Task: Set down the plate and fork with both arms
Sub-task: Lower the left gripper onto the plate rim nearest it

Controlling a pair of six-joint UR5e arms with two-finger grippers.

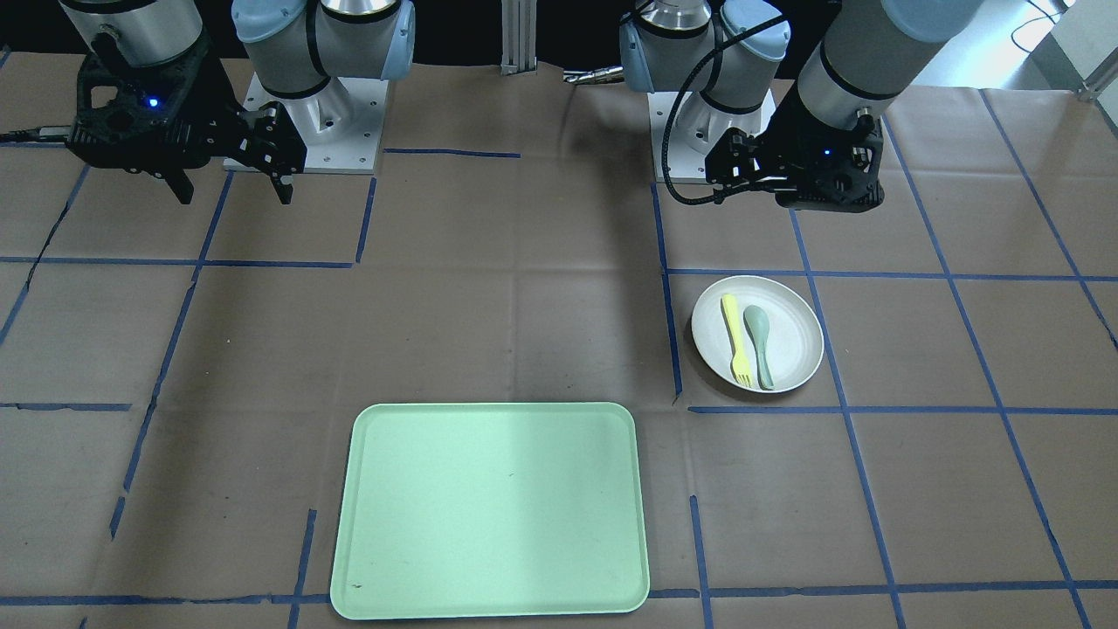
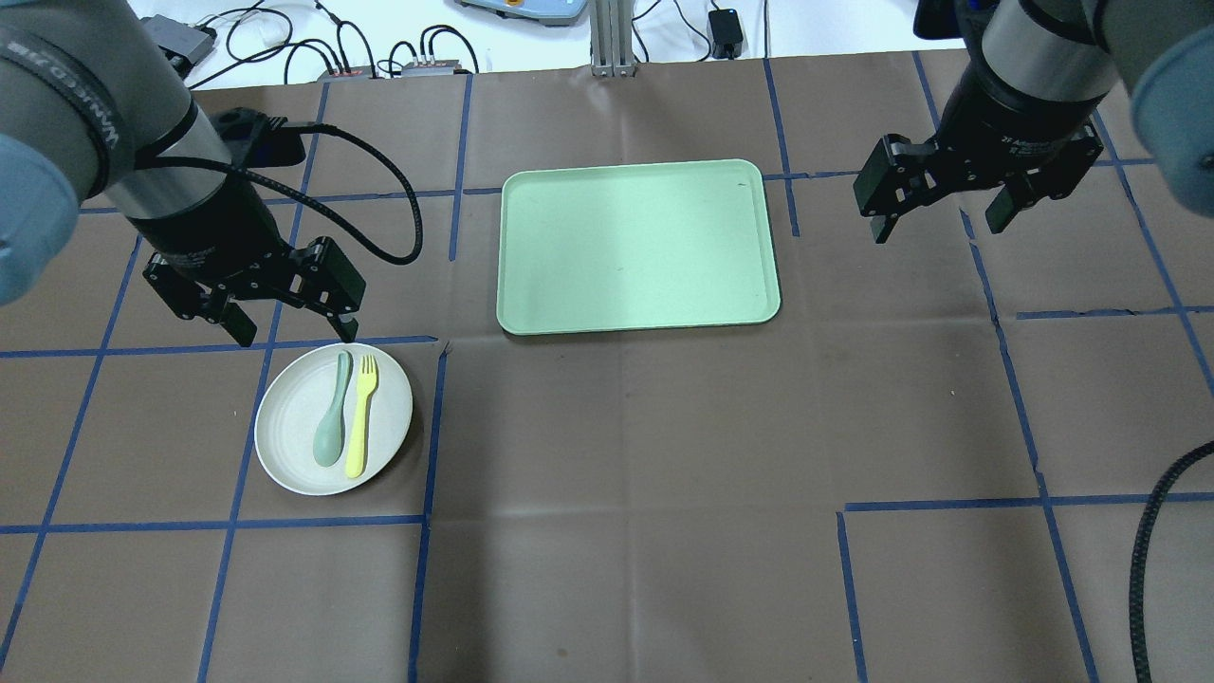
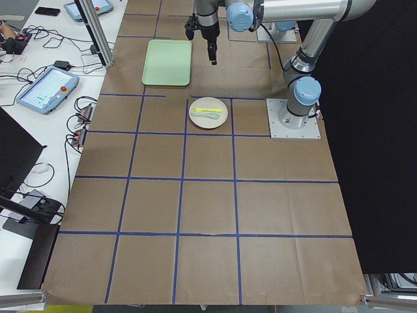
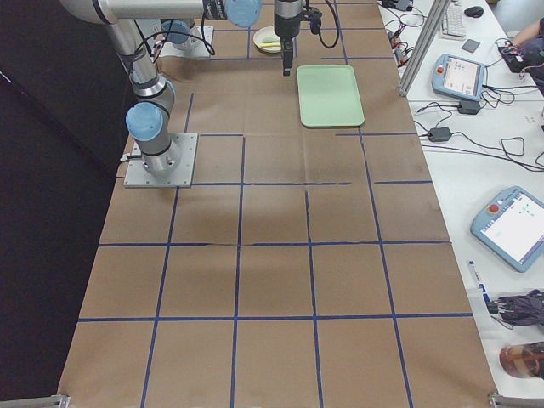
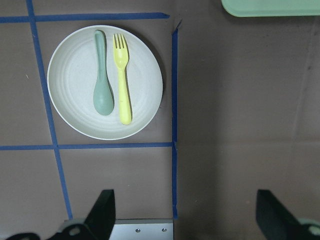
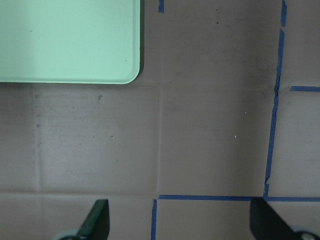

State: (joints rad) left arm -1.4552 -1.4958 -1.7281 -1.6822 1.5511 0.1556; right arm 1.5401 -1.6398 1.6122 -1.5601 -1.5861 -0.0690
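Observation:
The round off-white plate point(image 2: 285, 432) lies on the table at the near left, with the pale yellow fork point(image 2: 361, 417) and a grey-green spoon point(image 2: 332, 422) side by side on it. The left wrist view shows the plate point(image 5: 75, 95), fork point(image 5: 122, 80) and spoon point(image 5: 101, 75) from above. My left gripper point(image 2: 294, 330) hangs open and empty high over the table, apart from the plate. My right gripper point(image 2: 939, 223) is open and empty, high over bare table to the right of the tray.
A rectangular pale green tray point(image 2: 635, 247) lies empty at the middle far side, at the near side in the front view point(image 1: 489, 511). Blue tape lines cross the brown table cover. Both arm bases stand on the robot's side, and cables lie beyond the far edge.

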